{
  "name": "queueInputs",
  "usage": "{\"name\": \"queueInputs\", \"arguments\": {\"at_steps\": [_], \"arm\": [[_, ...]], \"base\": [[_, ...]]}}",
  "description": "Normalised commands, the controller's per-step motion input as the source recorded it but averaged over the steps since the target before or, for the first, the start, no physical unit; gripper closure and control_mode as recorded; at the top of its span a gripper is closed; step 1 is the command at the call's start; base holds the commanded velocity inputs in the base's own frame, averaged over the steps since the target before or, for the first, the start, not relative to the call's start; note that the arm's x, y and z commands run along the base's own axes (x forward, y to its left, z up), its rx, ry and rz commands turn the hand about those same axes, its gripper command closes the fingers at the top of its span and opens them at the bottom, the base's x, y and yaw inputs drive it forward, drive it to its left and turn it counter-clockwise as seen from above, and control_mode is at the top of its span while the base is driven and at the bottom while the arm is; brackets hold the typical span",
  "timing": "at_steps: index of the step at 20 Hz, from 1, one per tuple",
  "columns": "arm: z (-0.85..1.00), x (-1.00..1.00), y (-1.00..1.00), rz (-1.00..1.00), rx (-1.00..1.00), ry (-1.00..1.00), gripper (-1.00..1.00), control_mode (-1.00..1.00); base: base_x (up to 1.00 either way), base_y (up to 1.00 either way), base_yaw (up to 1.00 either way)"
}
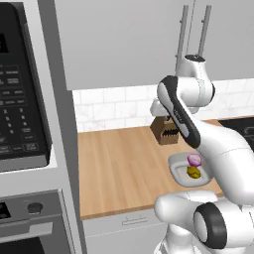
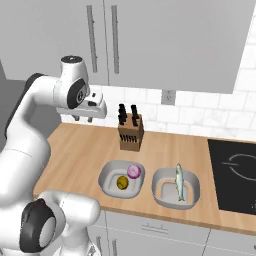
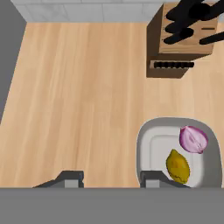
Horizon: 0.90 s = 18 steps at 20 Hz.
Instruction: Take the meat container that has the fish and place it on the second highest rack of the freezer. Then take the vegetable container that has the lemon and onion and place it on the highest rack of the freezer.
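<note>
The vegetable container (image 2: 109, 176) (image 3: 146, 144) (image 1: 176, 164) rests near the counter's front edge, holding the purple onion (image 2: 133, 171) (image 3: 194, 139) (image 1: 194, 159) and the yellow lemon (image 2: 122, 182) (image 3: 178, 166) (image 1: 193, 171). To its right sits the meat container (image 2: 162, 189) with the slim fish (image 2: 179, 182) lying in it. My gripper (image 3: 111, 178) (image 2: 84, 117) hangs high over the bare counter, left of the vegetable container, open with nothing between its fingers. The freezer and its racks are out of view.
A wooden knife block (image 2: 131, 131) (image 3: 181, 41) (image 1: 166, 130) stands behind the two containers. A black cooktop (image 2: 235, 170) lies at the counter's right end. The black oven and microwave column (image 1: 22, 99) rises at the left. Wall cabinets (image 2: 165, 40) hang overhead.
</note>
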Motion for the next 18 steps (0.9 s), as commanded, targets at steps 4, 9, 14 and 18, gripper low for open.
{"name": "queueInputs", "arguments": {"at_steps": [4, 9, 14, 18], "arm": [[0.00, -0.25, -0.09, 0.00, 0.01, -0.06, -1.00, -1.00], [-0.27, -0.49, -0.91, -0.33, 0.11, -0.02, -1.00, -1.00], [-0.46, -0.42, -1.00, -0.42, 0.13, 0.00, -1.00, -1.00], [-0.03, -0.41, -1.00, -0.28, 0.38, 0.00, -1.00, -1.00]], "base": [[0.00, 0.00, 0.00], [0.00, 0.00, 0.00], [0.00, 0.00, 0.00], [0.00, 0.00, 0.00]]}}
